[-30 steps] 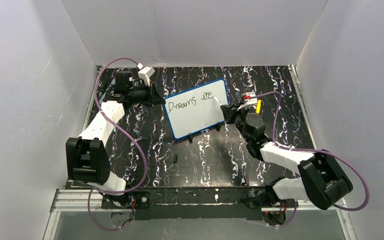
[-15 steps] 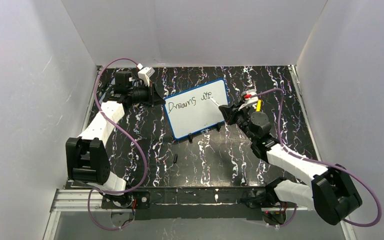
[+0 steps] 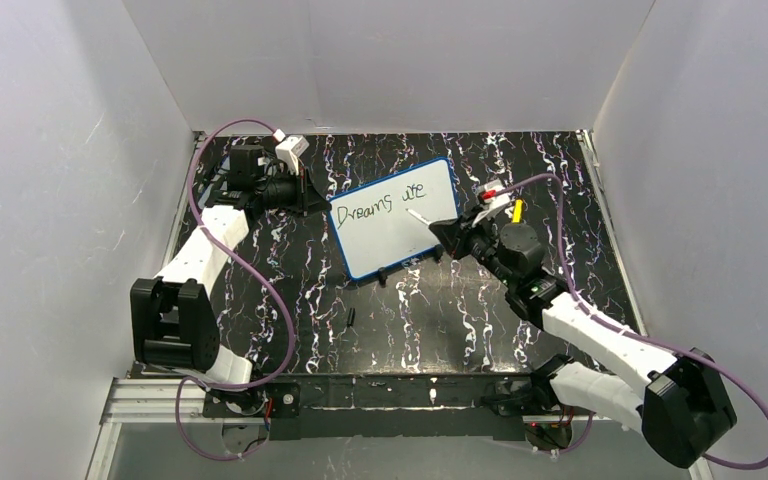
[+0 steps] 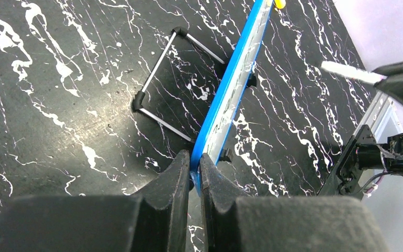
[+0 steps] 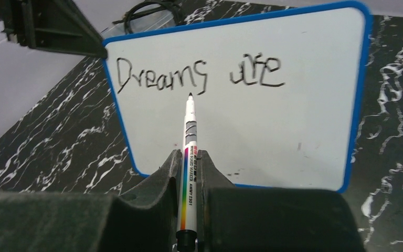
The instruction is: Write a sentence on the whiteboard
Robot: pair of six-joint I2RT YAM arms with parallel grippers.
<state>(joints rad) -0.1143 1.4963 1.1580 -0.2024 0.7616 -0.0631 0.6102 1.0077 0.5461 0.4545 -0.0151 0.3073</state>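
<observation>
Right wrist view, nearest first. Right gripper (image 5: 189, 157): jaws closed tight on the marker (image 5: 190, 131), barrel clamped around its middle, the front part sticking out ahead of the fingers. The uncapped black tip points away from the gripper.

Just ahead of the tip: the whiteboard (image 5: 273, 131), propped up and facing the gripper. Cannot tell whether the tip touches the surface. Beyond the tip, slightly above it, is the sentence (image 5: 194, 76), one slanted row reading "Dreams are". The white area under it is unwritten.

Farthest out, at the board's left edge as seen from this gripper: left gripper (image 4: 195, 160), jaws pinched shut on the blue rim, steadying the board on its wire stand (image 4: 162, 79).

Risks, as judged:
- Unsupported front part of the barrel; writing pressure may pivot or slip it in the jaws, giving wobbly strokes.
- Board held by one edge only; a hard push could swing it back.
- A start so near the first row may run into it.
</observation>
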